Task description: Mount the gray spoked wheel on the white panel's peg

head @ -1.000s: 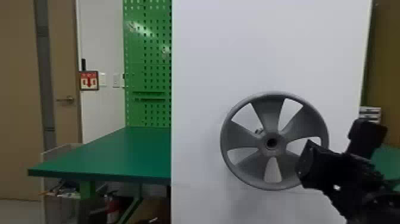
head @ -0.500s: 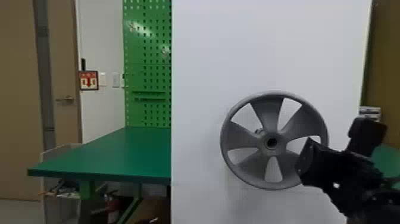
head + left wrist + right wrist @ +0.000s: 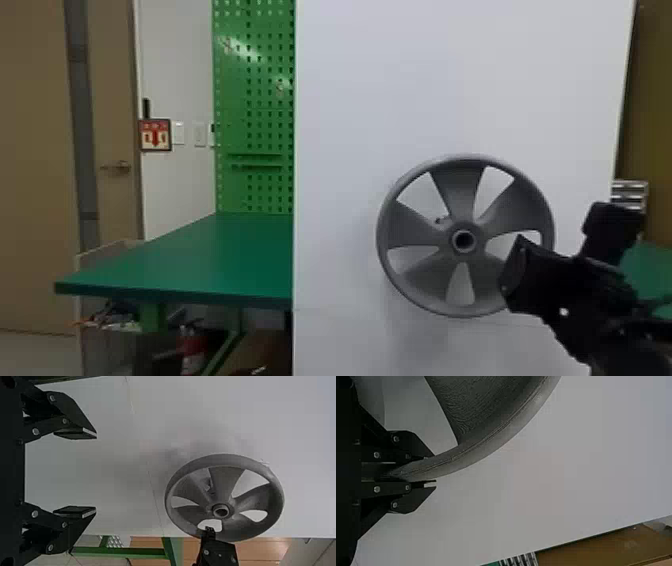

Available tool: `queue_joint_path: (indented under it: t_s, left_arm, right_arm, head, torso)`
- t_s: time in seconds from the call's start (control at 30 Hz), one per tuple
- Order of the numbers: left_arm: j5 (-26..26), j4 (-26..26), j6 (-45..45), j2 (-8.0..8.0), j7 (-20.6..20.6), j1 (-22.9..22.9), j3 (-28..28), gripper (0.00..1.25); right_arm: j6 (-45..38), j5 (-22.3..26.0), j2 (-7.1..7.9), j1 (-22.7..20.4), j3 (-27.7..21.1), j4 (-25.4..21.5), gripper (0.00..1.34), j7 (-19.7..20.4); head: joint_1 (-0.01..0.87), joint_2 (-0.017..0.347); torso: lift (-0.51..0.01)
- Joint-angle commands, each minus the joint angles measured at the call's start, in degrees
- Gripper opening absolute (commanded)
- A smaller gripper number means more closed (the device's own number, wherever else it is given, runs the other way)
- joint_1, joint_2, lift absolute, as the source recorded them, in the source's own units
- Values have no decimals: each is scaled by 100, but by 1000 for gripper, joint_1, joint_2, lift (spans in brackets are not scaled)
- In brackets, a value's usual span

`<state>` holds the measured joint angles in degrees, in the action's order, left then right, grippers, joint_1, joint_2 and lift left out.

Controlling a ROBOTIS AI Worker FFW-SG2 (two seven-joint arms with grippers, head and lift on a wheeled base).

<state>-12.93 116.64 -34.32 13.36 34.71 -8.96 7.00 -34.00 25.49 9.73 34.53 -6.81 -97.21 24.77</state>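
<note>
Tabletop [image 3: 200, 260], green, lies left of the white panel [image 3: 450, 75]. The left gripper [image 3: 96, 474] faces the panel, fingers spread apart. The gray spoked wheel [image 3: 457, 192] stands upright before the panel's lower middle, its rim pinched by the right gripper [image 3: 517, 272], toward the panel's right edge.

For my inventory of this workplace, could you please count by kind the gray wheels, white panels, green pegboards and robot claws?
Gray wheel: 1
White panel: 1
Green pegboard: 1
Robot claws: 2 (left claw, open; right claw, shut on the wheel's rim)
Total: 5
</note>
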Motion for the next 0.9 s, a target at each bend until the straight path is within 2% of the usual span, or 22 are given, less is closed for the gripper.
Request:
queue_joint_path:
  t_s: [0.0,0.67,0.73,0.8,0.87]
  left_arm:
    - [1,-1,-5,9,1,0,3,680]
    - [1,-1,-14,9,1,0,3,680]
    - [1,-1,-14,9,1,0,3,678]
    - [1,-1,-14,9,1,0,3,678]
    - [1,-1,-14,9,1,-9,3,678]
  right_arm:
    - [60,-53,-15,19,13,9,54,2]
    - [200,-149,-33,-8,48,9,69,11]
    - [209,-149,-33,-17,31,9,173,20]
    - [244,-141,-42,-17,31,9,359,20]
    - [288,-141,-42,-25,31,9,426,20]
  head:
    - [123,-8]
    - [123,-8]
    - [123,-8]
    - [123,-8]
    - [123,-8]
  torso:
    - [-401]
    - [-401]
    - [-401]
    - [-401]
    - [-401]
